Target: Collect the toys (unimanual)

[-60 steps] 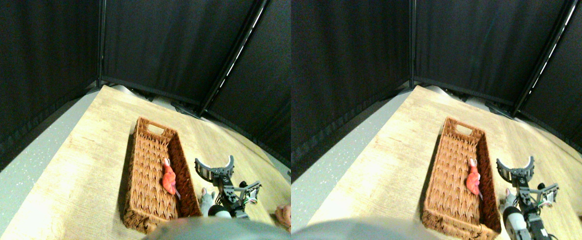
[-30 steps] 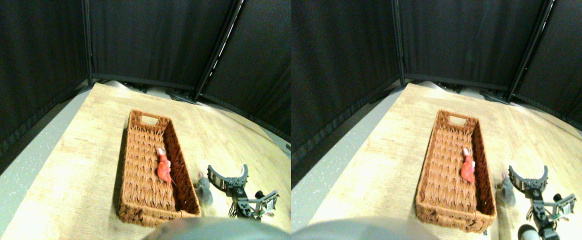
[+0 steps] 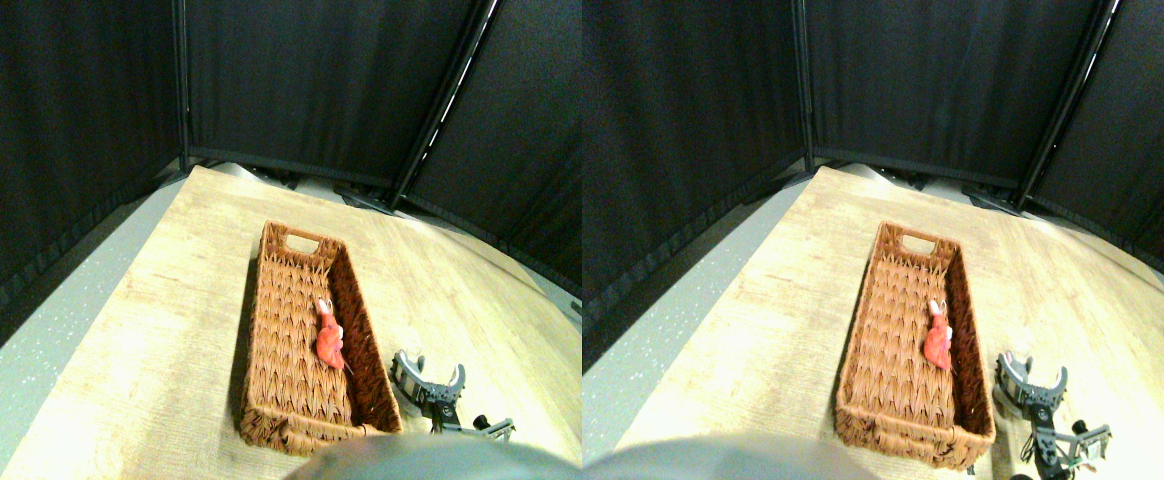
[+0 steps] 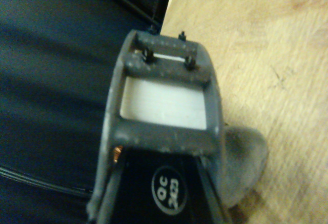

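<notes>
A red-pink plush toy (image 3: 327, 337) lies inside the woven brown basket (image 3: 277, 300), close to its right wall. Just right of the basket's near end, my right gripper (image 3: 429, 373) stands open with its curved jaws spread wide, low over the wooden table. A grey plush toy (image 3: 412, 361) lies on the table there, mostly hidden behind the left jaw. In the wrist view the grey toy (image 4: 245, 165) shows as a rounded lump right beside the dark jaw frame. I cannot tell whether the jaws touch it.
The basket lies lengthwise on a light wooden tabletop (image 3: 442, 290), its handle cut-out at the far end. Black curtains (image 3: 322, 80) close off the back and both sides. A grey speckled floor strip (image 3: 32, 360) runs along the table's left edge.
The gripper has come down and left onto the grey toy, which now shows far less. The person's hand at the right edge a second ago is gone. The camera shifted early on.
</notes>
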Available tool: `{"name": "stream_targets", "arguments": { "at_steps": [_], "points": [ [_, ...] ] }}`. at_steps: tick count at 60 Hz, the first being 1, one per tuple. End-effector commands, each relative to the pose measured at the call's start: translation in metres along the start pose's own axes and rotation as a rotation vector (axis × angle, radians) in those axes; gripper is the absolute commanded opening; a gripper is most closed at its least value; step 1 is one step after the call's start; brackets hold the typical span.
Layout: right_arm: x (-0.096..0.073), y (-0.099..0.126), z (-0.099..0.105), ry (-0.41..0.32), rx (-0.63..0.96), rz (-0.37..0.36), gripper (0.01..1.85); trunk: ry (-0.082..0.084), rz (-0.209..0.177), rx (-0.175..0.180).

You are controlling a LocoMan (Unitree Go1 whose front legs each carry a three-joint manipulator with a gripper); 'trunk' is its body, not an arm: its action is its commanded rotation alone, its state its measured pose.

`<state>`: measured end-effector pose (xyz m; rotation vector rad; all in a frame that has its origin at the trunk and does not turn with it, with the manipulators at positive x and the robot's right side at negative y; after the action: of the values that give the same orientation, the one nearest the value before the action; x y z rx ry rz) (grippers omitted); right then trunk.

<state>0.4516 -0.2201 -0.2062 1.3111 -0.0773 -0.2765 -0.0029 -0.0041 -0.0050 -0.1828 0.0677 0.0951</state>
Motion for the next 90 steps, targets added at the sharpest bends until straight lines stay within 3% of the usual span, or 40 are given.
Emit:
{"name": "stream_targets", "arguments": {
  "at_steps": [1, 24, 30, 37, 43, 52, 57, 60, 63, 65, 69, 72, 76, 90],
  "points": [
    [0.006, -0.006, 0.0, -0.035, 0.037, 0.017, 0.85, 0.02, 0.017, -0.018],
    [0.012, -0.027, 0.003, -0.09, 0.057, -0.029, 0.9, 0.034, 0.013, 0.002],
    [0.009, -0.023, 0.003, -0.103, 0.039, -0.032, 0.71, 0.037, 0.012, 0.003],
    [0.011, -0.018, 0.002, -0.147, 0.008, 0.002, 0.13, 0.036, 0.008, 0.005],
    [0.014, -0.015, 0.002, -0.201, -0.01, 0.011, 0.06, 0.036, 0.007, 0.004],
    [0.016, -0.008, 0.002, -0.193, -0.014, 0.033, 0.06, 0.031, 0.005, 0.003],
    [0.018, -0.001, 0.002, -0.178, -0.018, 0.05, 0.06, 0.025, 0.006, -0.004],
    [0.019, 0.008, 0.001, -0.107, -0.025, 0.077, 0.06, 0.022, 0.008, -0.009],
    [0.018, 0.017, 0.0, -0.099, -0.021, 0.066, 0.06, 0.018, 0.009, -0.018],
    [0.019, 0.026, -0.001, -0.058, -0.057, 0.071, 0.06, 0.016, 0.009, -0.022],
    [0.019, 0.039, -0.003, -0.053, -0.116, 0.079, 0.06, 0.01, 0.012, -0.033],
    [0.019, 0.053, -0.008, 0.004, -0.177, 0.115, 0.06, 0.007, 0.013, -0.038],
    [0.019, 0.066, -0.012, 0.01, -0.199, 0.105, 0.06, 0.0, 0.017, -0.051],
    [0.02, 0.101, -0.031, 0.12, -0.245, 0.146, 0.06, -0.015, 0.059, -0.109]
  ]
}}
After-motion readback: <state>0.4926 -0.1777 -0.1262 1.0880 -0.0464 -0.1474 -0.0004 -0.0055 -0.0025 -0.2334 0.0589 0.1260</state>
